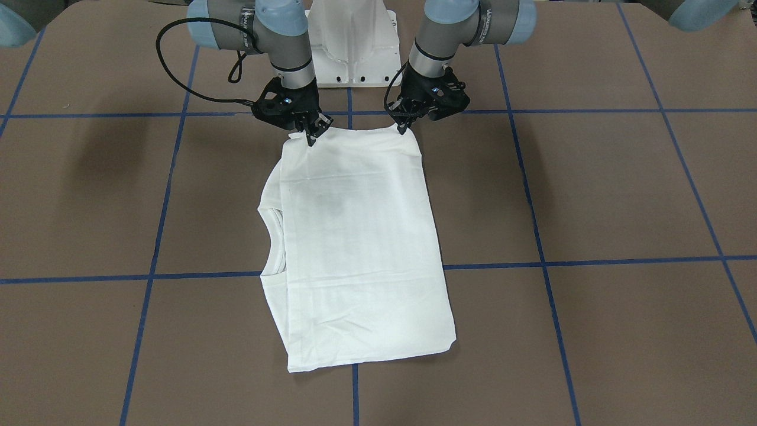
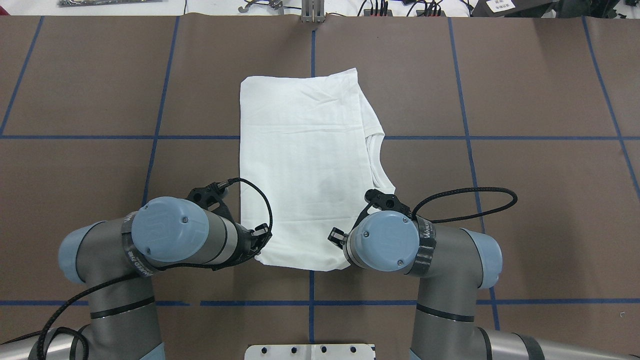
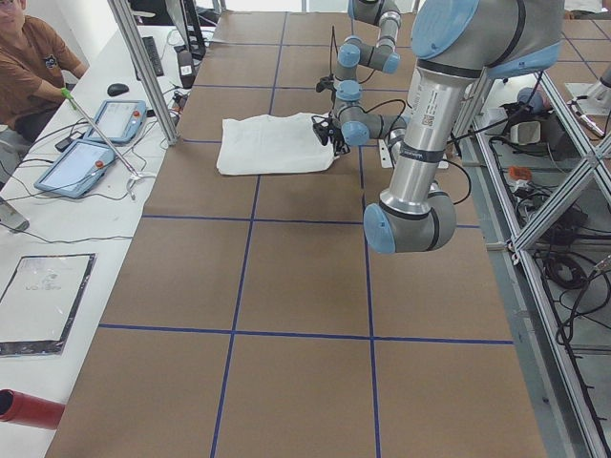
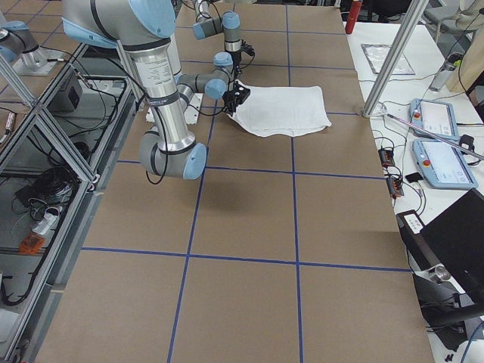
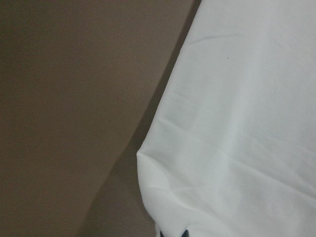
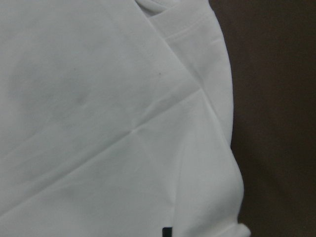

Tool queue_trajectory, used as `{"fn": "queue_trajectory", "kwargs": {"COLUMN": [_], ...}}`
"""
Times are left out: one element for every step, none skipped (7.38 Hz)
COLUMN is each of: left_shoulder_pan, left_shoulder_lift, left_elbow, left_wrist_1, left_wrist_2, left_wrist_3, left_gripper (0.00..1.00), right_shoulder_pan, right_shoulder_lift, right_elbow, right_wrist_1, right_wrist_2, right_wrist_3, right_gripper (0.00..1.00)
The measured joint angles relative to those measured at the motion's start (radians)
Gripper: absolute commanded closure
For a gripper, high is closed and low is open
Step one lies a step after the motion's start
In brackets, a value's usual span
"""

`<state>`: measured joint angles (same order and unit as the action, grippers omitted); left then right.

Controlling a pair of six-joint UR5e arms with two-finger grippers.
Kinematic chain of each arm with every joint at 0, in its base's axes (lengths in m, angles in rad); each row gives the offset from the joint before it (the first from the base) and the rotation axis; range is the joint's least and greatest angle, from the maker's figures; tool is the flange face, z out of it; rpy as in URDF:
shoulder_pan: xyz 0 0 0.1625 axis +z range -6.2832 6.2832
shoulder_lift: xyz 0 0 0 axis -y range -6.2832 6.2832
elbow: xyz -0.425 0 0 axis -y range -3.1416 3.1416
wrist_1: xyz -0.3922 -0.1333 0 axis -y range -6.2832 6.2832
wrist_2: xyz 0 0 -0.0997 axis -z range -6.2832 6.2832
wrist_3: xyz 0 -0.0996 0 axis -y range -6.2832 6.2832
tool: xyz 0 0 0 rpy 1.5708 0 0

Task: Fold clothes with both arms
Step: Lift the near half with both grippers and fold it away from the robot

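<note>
Checker: Shirt [image 1: 355, 248] first. Where did it lie?

Logger: In the middle of the counter [image 1: 591, 195]. It was white and folded to a long rectangle that ran from near the robot's edge out toward the far edge. The ribbed collar [image 2: 374, 155] peeked out along the long side facing the counter's right end, by the robot's reckoning.

Checker: And the arms?

Logger: Both were at the short edge nearest the robot. The left arm [image 2: 170, 240] stood over one corner of that edge, and the right arm [image 2: 400, 245] over the other.

Checker: Jaws?

Logger: The left jaws were pinched together on their corner of the shirt, and the right jaws likewise on theirs. Each held corner was drawn up a little, and the hem between them dipped slightly. The rest of the cloth lay flat on the counter.

Checker: Wrist cameras?

Logger: Each showed white cloth close up, with brown counter beside it.
</note>
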<state>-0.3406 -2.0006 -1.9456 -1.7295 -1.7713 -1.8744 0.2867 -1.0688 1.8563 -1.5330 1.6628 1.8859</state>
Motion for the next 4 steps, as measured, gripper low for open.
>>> {"fn": "queue_trajectory", "kwargs": {"left_shoulder_pan": [0.001,0.003,0.007,0.013], "left_shoulder_lift": [0.000,-0.001,-0.002,-0.002], "left_elbow": [-0.029,-0.065,-0.110,-0.150], "left_wrist_1": [0.031,0.070,0.117,0.164], "left_wrist_2": [-0.014,-0.022,-0.028,-0.044], "left_wrist_3": [0.002,0.002,0.002,0.002], "left_gripper": [1.00,1.00,1.00,1.00], "right_shoulder_pan": [0.004,0.006,0.007,0.005], "right_shoulder_lift": [-0.011,-0.029,-0.051,-0.067], "right_elbow": [0.034,0.078,0.128,0.175], "right_wrist_1": [-0.001,-0.002,-0.012,-0.032], "right_wrist_2": [0.001,0.003,0.017,0.048], "right_wrist_3": [0.000,0.000,0.000,-0.001], "right_gripper": [1.00,1.00,1.00,1.00]}}
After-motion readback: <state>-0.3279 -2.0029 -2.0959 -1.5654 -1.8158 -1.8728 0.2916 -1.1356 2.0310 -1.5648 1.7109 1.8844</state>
